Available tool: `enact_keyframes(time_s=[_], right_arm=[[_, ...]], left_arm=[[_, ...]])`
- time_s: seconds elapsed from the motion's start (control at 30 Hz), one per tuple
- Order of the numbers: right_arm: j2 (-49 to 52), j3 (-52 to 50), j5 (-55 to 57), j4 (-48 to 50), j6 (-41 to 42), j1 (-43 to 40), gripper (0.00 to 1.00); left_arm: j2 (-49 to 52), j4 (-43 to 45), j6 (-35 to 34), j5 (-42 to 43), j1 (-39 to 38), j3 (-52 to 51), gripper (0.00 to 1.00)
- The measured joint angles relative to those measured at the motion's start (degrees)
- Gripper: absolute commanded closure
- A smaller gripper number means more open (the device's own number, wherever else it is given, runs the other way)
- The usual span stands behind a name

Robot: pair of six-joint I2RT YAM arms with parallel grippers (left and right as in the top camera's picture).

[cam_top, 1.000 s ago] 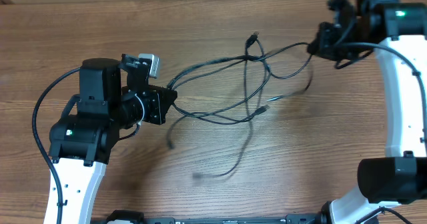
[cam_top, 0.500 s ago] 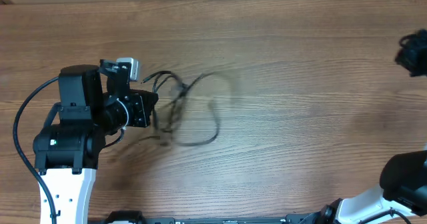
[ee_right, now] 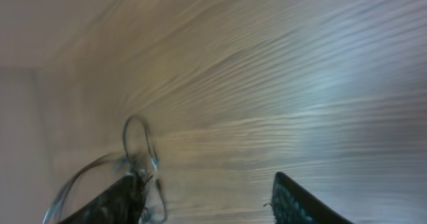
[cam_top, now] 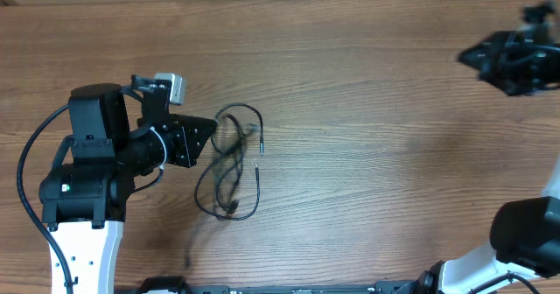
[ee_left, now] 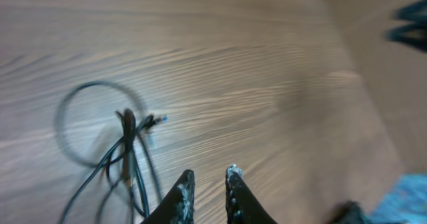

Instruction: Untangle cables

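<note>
Table (cam_top: 376, 180), two arms, one heap of cord.

- Left gripper (ee_left: 207, 183): taken as the reference point. Its wrist view shows the two fingers drawn close, with a thin strip of bare wood between the tips and nothing pinched. Narrowly parted, empty.
- Cables (cam_top: 234, 147): thin black cords dropping through the air just beside the left gripper's tip, on the side away from its arm. Whether any strand touches the finger, I cannot tell. They fall in a loose heap: one round loop at the far end from the gripper and a long sagging loop at the other. Several strands bunch and cross in the middle.
- A silvery plug tip (ee_left: 153, 121) pokes out of the bunch, free of the loop. A second short end shows from overhead. I cannot count how many cords there are.
- Right gripper (ee_right: 207, 207): well apart from the left gripper, across the table near the opposite far corner, blurred overhead. Fingers spread wide, nothing between them. Its camera sees the heap only at a distance.

Progress, my reading: little is settled. Neither gripper holds a cord, and the strands overlap at the central knot, so no cord is separate. A fresh pick at a free plug end is needed, then drawing that cord out of the crossings. The main work looks undone.
</note>
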Motion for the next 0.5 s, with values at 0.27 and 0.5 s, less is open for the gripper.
enact_keyframes(time_s=[0.27,0.5], right_arm=[[0.0,-0.1,-0.7,-1.2,-4.1,17.3,0.24],[0.0,-5.3,3.7,-0.2,-5.0,30.3,0.18]], left_arm=[[-0.1,-1.8,-0.2,5.8,0.0,9.8,0.8],[-1.1,-6.6,-0.2,6.4,0.0,14.4,0.66]])
